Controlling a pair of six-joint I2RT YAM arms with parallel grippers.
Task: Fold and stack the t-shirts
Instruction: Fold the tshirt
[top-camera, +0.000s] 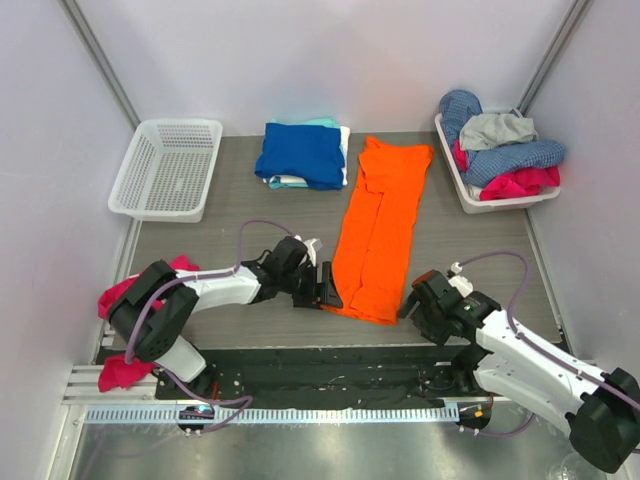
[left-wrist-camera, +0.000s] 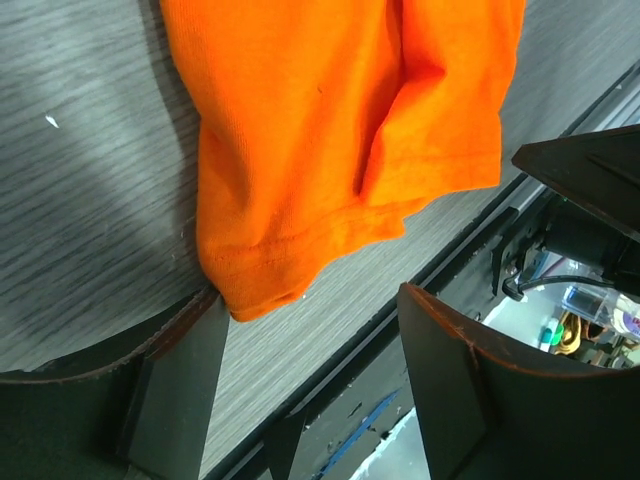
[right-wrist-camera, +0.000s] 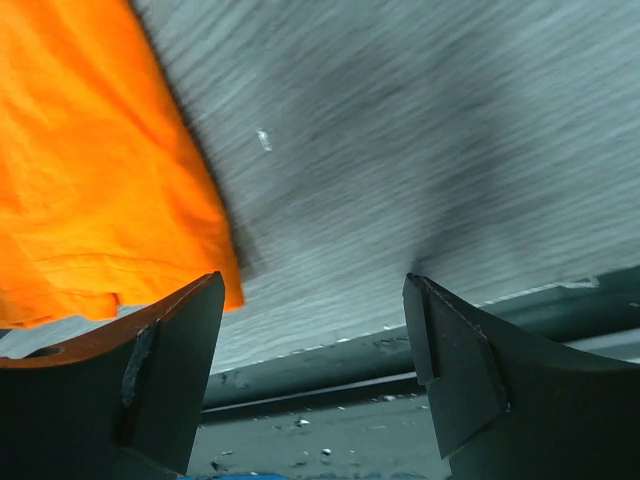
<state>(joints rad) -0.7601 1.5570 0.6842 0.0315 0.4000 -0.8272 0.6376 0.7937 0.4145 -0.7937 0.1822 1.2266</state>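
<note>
The bright orange t-shirt (top-camera: 378, 230) lies folded lengthwise in a long strip down the middle of the table, hem end nearest the arms. My left gripper (top-camera: 322, 288) is open at the strip's near left corner; in the left wrist view (left-wrist-camera: 310, 300) one finger (left-wrist-camera: 180, 370) touches the orange corner (left-wrist-camera: 320, 130). My right gripper (top-camera: 411, 303) is open at the near right corner; in the right wrist view (right-wrist-camera: 312, 285) the orange cloth (right-wrist-camera: 90, 180) lies just beside its left finger (right-wrist-camera: 170, 360). A folded royal blue shirt (top-camera: 300, 153) tops a stack with pale teal and white layers at the back.
An empty white mesh basket (top-camera: 165, 168) stands at the back left. A white bin (top-camera: 462, 180) at the back right holds a heap of mixed clothes. Pink cloth (top-camera: 122, 372) lies by the left arm's base. The table's near edge and black rail (top-camera: 330, 362) run just on the near side of both grippers.
</note>
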